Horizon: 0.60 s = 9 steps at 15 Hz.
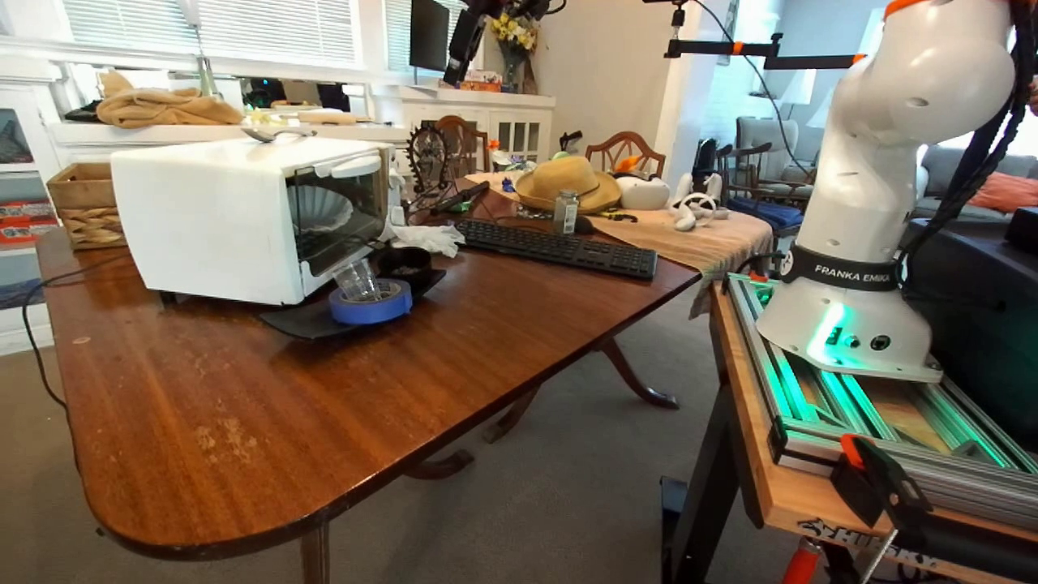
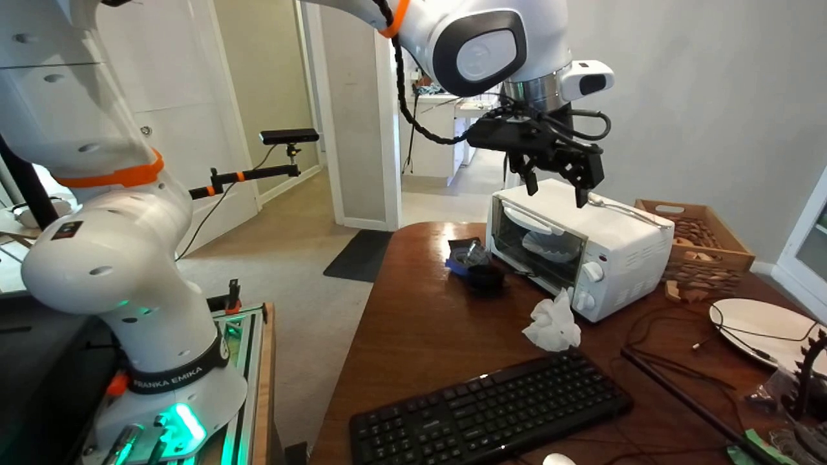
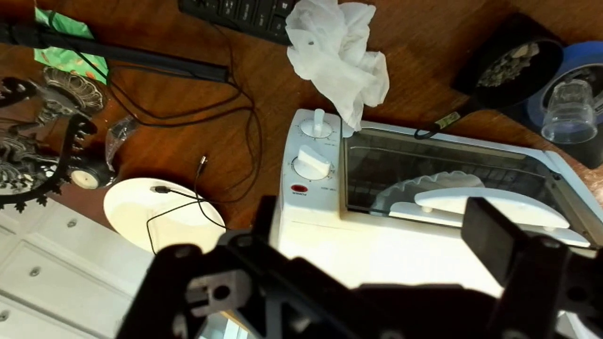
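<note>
Home; wooden dining table (image 1: 389,369), window blinds (image 1: 276,32), flowers (image 1: 515,32), armchair (image 1: 760,139)

Daylight washes the blinds (image 1: 276,32) pale in an exterior view and lays a soft sheen across the table (image 1: 486,349). In both exterior views a green glow spills from the robot base (image 1: 843,332) onto metal rails (image 1: 861,405). The wrist view has harsher contrast: the top of the white oven (image 3: 386,254) burns out, its small lettering (image 3: 299,191) looks fuzzy, and the tool (image 3: 377,226) sinks into near-black shadow with softly blurred edges.
</note>
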Each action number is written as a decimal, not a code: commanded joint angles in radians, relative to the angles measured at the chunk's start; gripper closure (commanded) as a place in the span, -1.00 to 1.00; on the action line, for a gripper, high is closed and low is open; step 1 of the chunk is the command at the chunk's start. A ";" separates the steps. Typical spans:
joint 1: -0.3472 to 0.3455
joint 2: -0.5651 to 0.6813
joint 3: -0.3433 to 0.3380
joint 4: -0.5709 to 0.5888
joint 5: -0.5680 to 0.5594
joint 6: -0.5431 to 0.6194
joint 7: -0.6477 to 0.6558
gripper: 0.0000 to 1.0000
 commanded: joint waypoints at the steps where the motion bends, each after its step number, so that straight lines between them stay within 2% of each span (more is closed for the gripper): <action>1: -0.004 0.000 0.001 0.002 -0.001 -0.003 -0.005 -1.00; 6: -0.005 0.000 0.000 0.003 -0.001 -0.004 -0.009 -1.00; 7: -0.004 0.026 -0.006 0.026 0.031 0.037 -0.057 -1.00; 8: -0.004 0.073 -0.016 0.083 0.063 0.067 -0.169 -1.00; 9: -0.003 0.110 -0.018 0.143 0.095 0.049 -0.250 -1.00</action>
